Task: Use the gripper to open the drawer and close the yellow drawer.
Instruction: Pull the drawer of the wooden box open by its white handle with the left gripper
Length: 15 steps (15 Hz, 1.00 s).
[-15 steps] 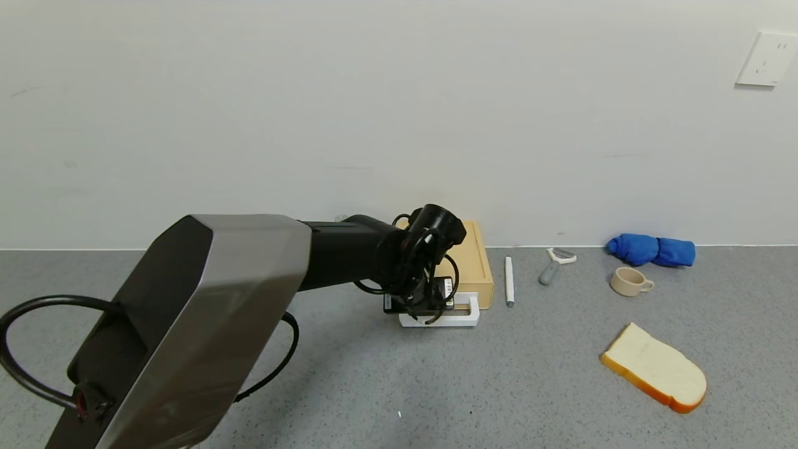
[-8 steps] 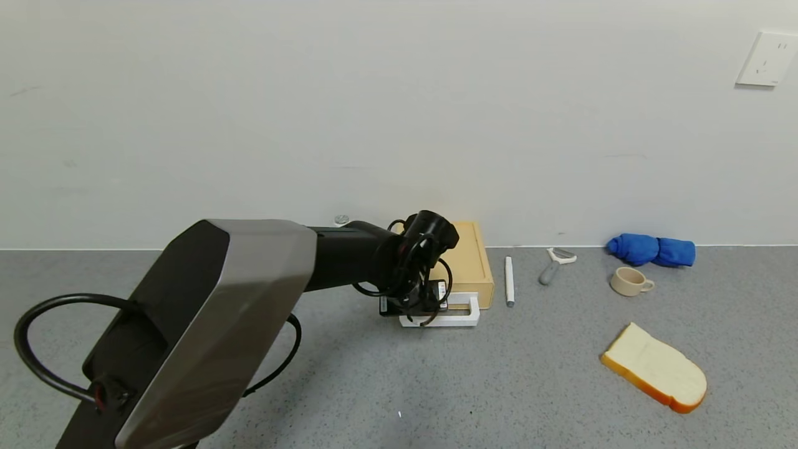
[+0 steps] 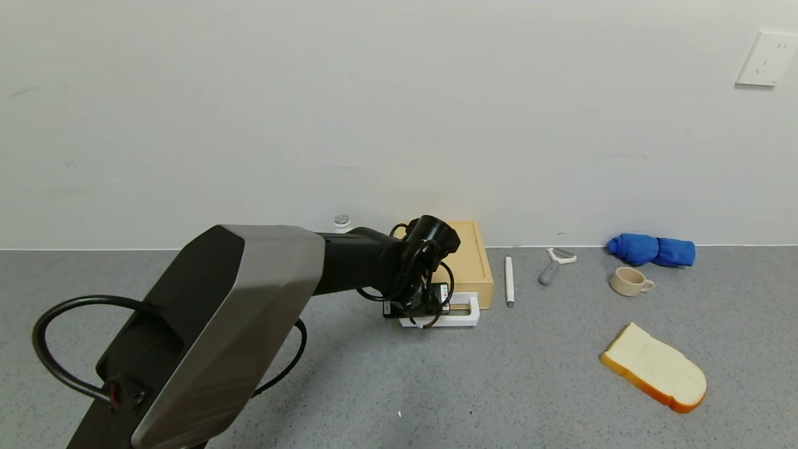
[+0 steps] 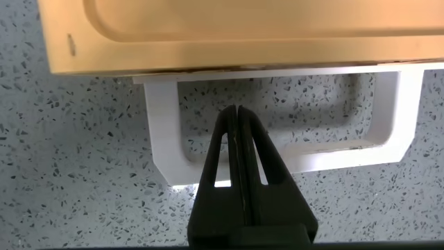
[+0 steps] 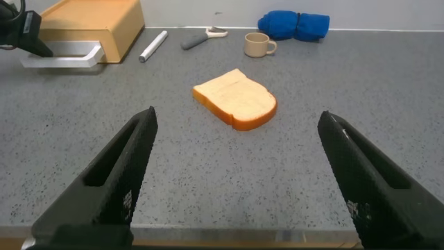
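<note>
The left gripper is being held pressed together, empty, inside the white handle of the yellow drawer. The right gripper is being kept spread wide above the counter.

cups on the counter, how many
1. The beige cup stands on the right, just in front of the blue cloth and behind the bread slice. The left arm may hide things behind it.

Pen right of drawer — cup farther right.
</note>
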Tool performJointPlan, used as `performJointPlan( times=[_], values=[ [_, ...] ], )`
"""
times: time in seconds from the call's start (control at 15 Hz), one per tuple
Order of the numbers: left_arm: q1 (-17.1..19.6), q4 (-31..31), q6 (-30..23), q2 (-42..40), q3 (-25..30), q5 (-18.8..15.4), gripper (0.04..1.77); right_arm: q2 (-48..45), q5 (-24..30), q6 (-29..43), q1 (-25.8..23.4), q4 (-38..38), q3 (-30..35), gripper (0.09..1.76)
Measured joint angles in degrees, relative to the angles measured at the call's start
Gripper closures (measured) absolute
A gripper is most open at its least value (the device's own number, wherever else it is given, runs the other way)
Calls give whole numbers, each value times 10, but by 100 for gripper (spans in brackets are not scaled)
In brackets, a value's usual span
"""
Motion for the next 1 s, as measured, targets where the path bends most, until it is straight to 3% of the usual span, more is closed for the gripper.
performJointPlan(
  times=[0.67,1.0],
  values=[
    [-4,55,-1,0,-2,-21,170,0,0,0,0,0,0,15],
    [-15,102,-48,-3,-1,-22,170,0,0,0,0,0,0,15]
  ],
)
